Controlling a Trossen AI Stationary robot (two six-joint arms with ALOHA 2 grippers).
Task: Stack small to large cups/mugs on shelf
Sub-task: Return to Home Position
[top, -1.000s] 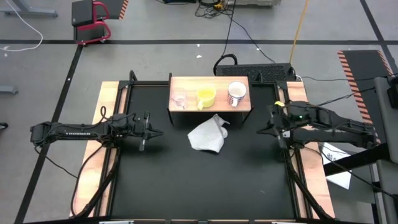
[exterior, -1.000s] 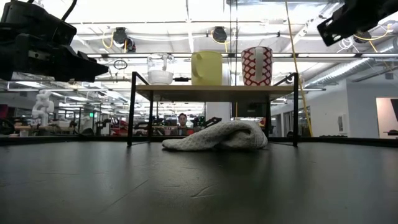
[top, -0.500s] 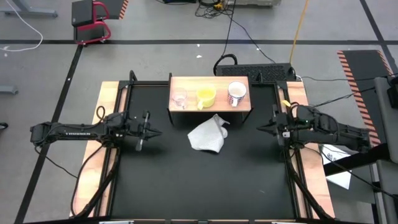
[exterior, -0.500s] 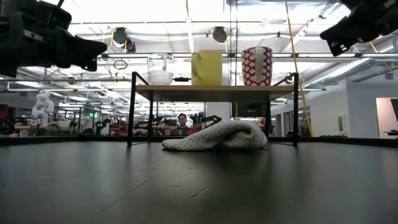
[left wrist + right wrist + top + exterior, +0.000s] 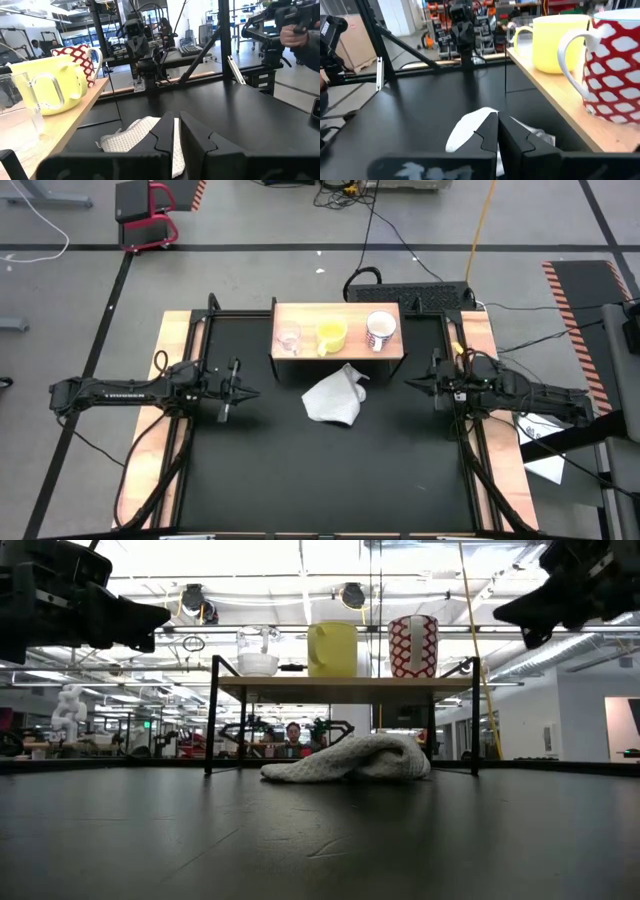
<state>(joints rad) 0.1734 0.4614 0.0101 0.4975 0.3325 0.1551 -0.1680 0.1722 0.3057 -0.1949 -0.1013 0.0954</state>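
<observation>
We saw the shelf [image 5: 340, 315] standing at the far edge of the black surface [image 5: 300, 470]. Three cups stood upright in a row on top of it. The tiny glass cup [image 5: 289, 338] was at the end nearest the left arm. The yellow cup [image 5: 331, 335] was in the middle. The white mug [image 5: 381, 330] with the red pattern was at the end nearest the right arm. From the low view we could see small gaps between them, so they were near each other but not touching. A grey-white cloth [image 5: 334, 398] lay crumpled on the surface, just in front of the shelf. The left claw [image 5: 243, 391] hung in the air over the left side of the surface, pointing toward the middle. It was well apart from the shelf and the cloth. Its two fingers [image 5: 167, 131] were pressed together with nothing between them. The right claw [image 5: 410, 385] hung over the right side of the surface, pointing back toward the middle too. It was also well apart from the cups. Its fingers [image 5: 490, 131] were together as well, and it held nothing. Far back in the room, under the shelf top, we could see a person [image 5: 292, 733].
</observation>
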